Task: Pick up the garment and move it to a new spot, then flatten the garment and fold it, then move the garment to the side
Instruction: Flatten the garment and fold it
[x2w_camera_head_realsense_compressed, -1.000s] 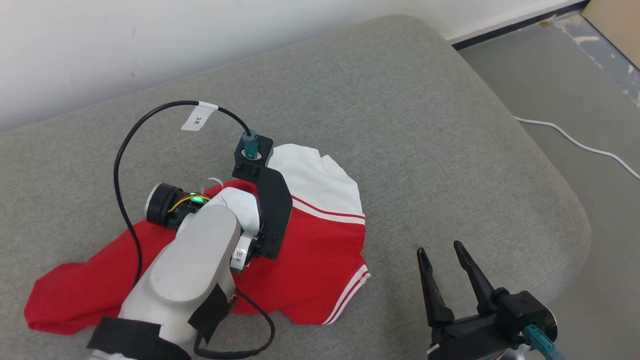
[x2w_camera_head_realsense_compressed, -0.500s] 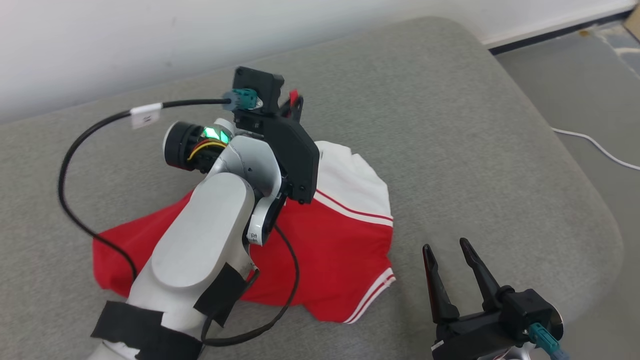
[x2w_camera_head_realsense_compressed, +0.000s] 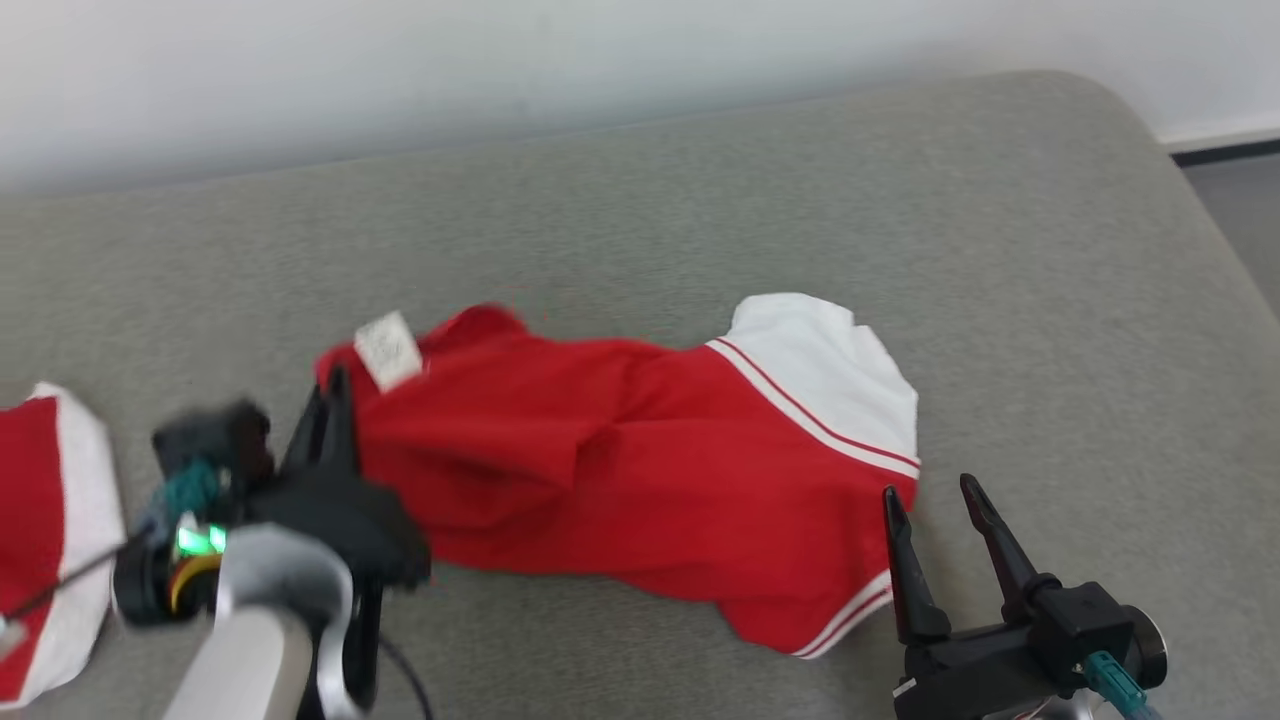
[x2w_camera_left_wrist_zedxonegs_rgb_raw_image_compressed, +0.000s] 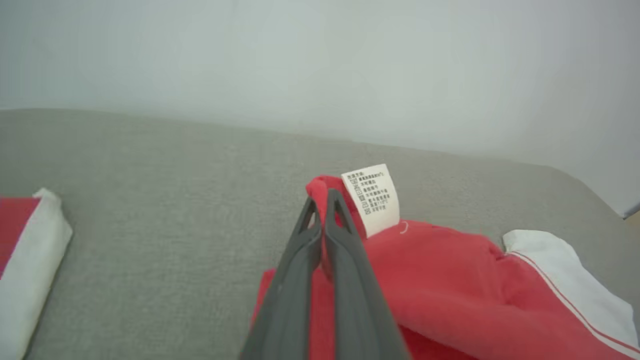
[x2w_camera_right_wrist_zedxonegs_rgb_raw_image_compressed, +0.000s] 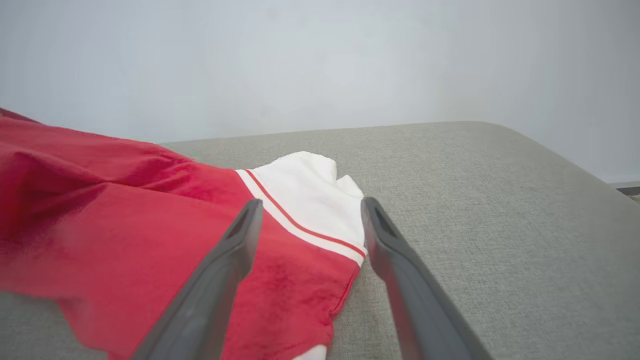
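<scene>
The grey upholstered cushion (x2w_camera_head_realsense_compressed: 700, 200) takes up most of what I can see, running back to a pale wall. The red garment (x2w_camera_head_realsense_compressed: 640, 460) is strewn across its middle. It looks like a jersey top with white panels and thin red-and-white striping. The white part lies at the robot's right and a bunched red edge is raised at the left. At the far left another red-and-white piece (x2w_camera_head_realsense_compressed: 60, 520) lies folded, well apart from the first.

The right gripper (x2w_camera_head_realsense_compressed: 928, 487) hovers low just beside the striped hem with its fingers spread and nothing between them. The left gripper (x2w_camera_left_wrist_zedxonegs_rgb_raw_image_compressed: 322, 197) has its fingers pressed together on a fold of red cloth, right next to the white care label (x2w_camera_left_wrist_zedxonegs_rgb_raw_image_compressed: 371, 199).

I'd say the fabric is light, soft and limp. It will sag and trail from any single pinch, and it rumples instead of sliding flat. One hold gathers it into a rope, so a second hold at the striped hem or a corner of the white panel seems the sensible place to spread it.
</scene>
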